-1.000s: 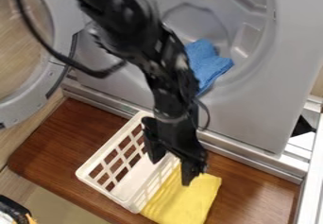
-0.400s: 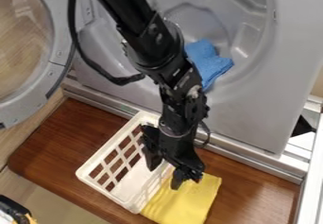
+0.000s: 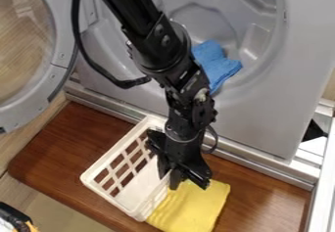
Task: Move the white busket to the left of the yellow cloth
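Observation:
The gripper hangs over the right long side of the white basket, its two fingers close together with that side's wall between them. The basket stands upright and slanted on the brown wooden board, and the arm hides part of its right side and far end. Against the basket's right side lies the yellow cloth, flat, with its upper left part near the fingertips.
Behind the board rises a grey machine front with a metal ledge. A blue cloth lies in its drum. The round door stands open at left. A black and white object sits at bottom left.
Over the last second the gripper has moved slightly left and its fingers have closed on the basket's right wall. The basket has shifted a touch to the right.

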{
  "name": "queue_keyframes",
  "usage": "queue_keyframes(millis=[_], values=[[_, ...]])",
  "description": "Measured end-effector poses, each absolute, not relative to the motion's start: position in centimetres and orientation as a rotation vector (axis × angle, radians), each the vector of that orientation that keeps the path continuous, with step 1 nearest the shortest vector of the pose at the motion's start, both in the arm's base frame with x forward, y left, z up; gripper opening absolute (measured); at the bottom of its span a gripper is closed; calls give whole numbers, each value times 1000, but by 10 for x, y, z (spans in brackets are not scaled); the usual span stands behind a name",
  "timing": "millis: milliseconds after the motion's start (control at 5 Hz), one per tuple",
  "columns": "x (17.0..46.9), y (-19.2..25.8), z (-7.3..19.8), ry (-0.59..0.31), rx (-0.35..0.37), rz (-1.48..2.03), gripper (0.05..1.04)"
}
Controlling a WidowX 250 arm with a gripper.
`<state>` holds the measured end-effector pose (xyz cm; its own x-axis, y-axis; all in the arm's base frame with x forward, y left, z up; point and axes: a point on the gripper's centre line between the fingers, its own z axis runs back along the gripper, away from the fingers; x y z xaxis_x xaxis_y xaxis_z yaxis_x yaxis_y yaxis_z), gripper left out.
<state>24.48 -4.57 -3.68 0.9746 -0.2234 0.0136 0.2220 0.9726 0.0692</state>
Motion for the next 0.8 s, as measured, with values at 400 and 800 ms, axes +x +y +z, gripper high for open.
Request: queue_keyframes(millis=[400,800], values=[[244,-35,-21,-14,98,-229,89],[255,-4,-6,-14,141,-225,89]])
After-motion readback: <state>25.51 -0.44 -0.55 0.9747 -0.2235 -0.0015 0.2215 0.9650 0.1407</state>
